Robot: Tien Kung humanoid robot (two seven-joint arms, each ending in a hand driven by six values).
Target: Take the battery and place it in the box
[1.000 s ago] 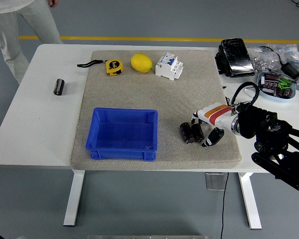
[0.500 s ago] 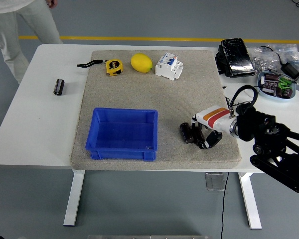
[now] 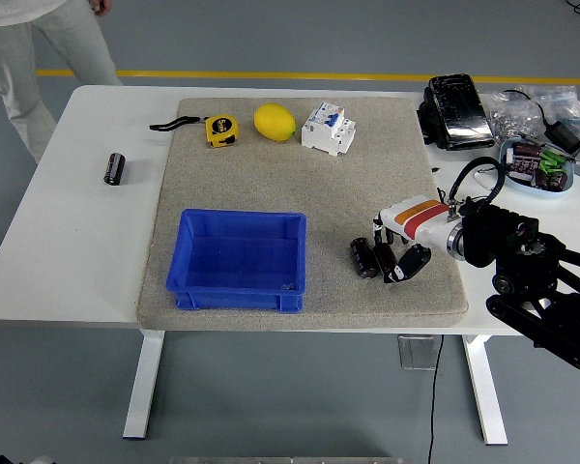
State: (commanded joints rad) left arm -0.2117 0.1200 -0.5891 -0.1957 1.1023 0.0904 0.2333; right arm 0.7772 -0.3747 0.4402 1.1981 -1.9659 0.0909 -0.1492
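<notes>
- apparently the right hand (image 3: 398, 259) has its fingers curled around the dark battery (image 3: 364, 258) on the mat, at three o'clock from the blue box (image 3: 238, 259).
- a loose grip may drop it.

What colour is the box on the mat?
The box is blue, seen clearly in the head view.

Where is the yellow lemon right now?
In the head view the lemon sits at the far side of the grey mat, between the yellow tape measure on its left and the white circuit breaker on its right.
</notes>
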